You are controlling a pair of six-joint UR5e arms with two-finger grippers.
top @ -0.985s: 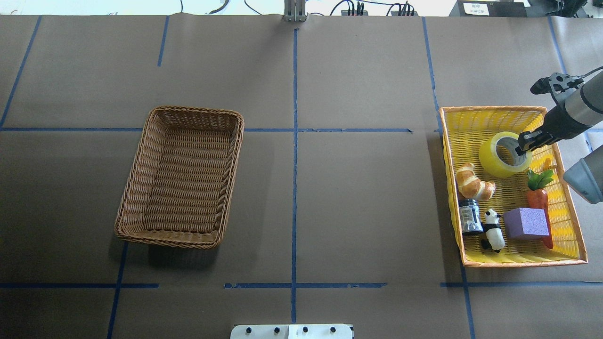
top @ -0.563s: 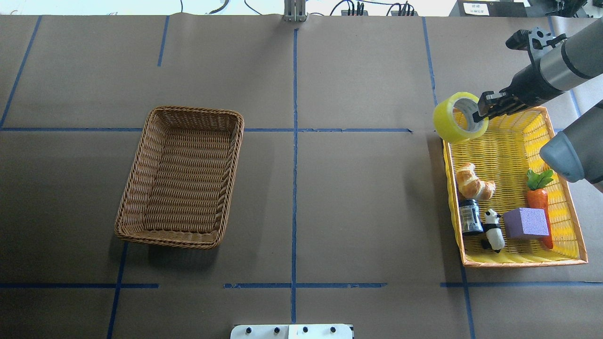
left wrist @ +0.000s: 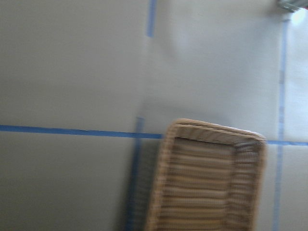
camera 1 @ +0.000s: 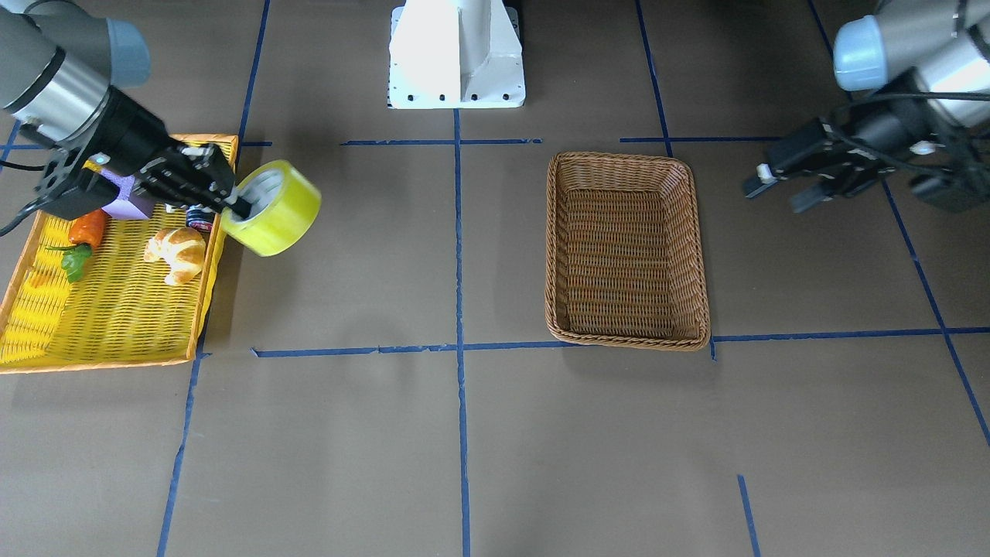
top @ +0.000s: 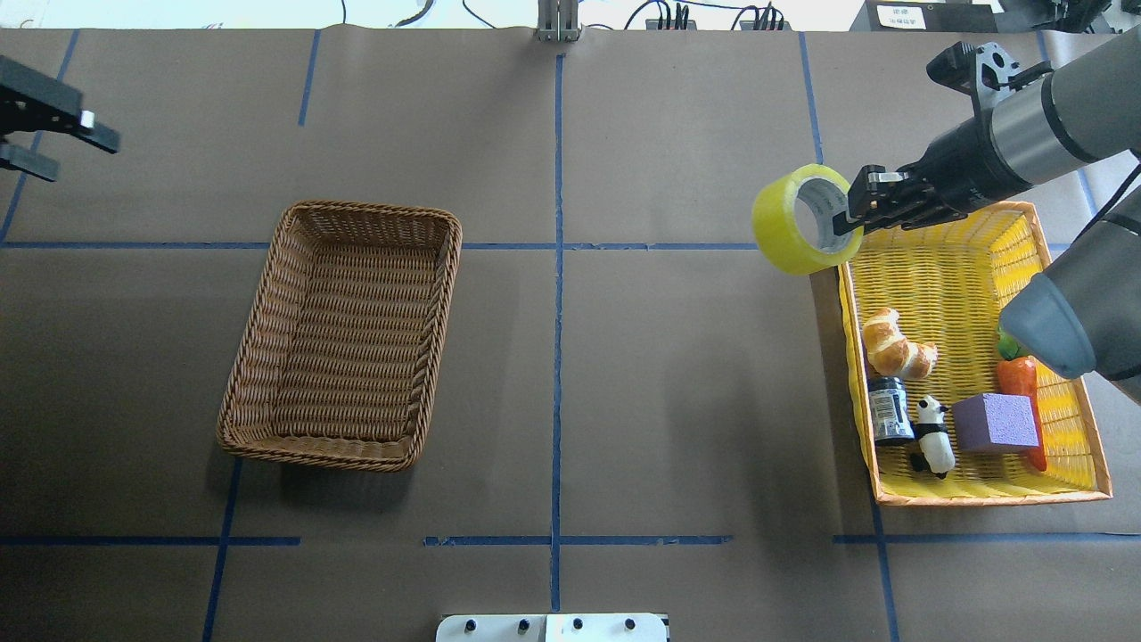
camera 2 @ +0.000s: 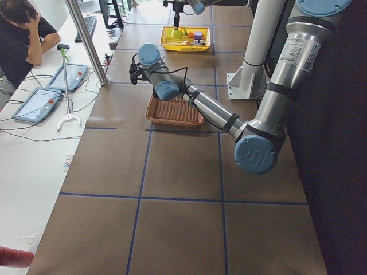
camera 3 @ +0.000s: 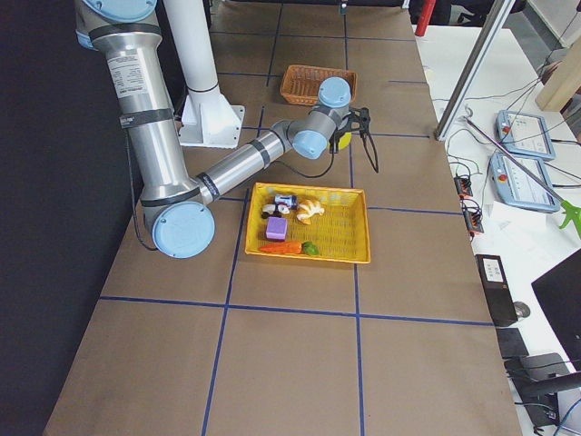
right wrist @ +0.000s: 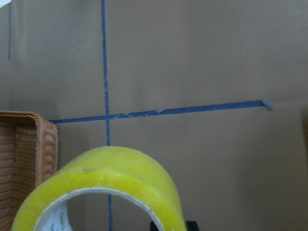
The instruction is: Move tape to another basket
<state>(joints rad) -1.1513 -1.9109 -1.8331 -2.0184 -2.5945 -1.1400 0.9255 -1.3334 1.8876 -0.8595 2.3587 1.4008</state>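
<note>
The yellow-green tape roll hangs in the air just outside the far left corner of the yellow tray, well right of the basket. My right gripper is shut on the roll's wall, one finger inside the white core. They also show in the front view: the tape and the gripper. The right wrist view shows the roll's top close up. The brown wicker basket stands empty left of centre. My left gripper is open and empty, above the table far left of and beyond the basket.
The yellow orange-rimmed tray at the right holds a croissant, a dark jar, a panda figure, a purple block and a carrot. Blue tape lines cross the brown table. The robot's base plate is at the near edge.
My right gripper has lifted the tape out of the yellow tray and carried it left past the tray's rim. My left gripper has come into view at the top left.
</note>
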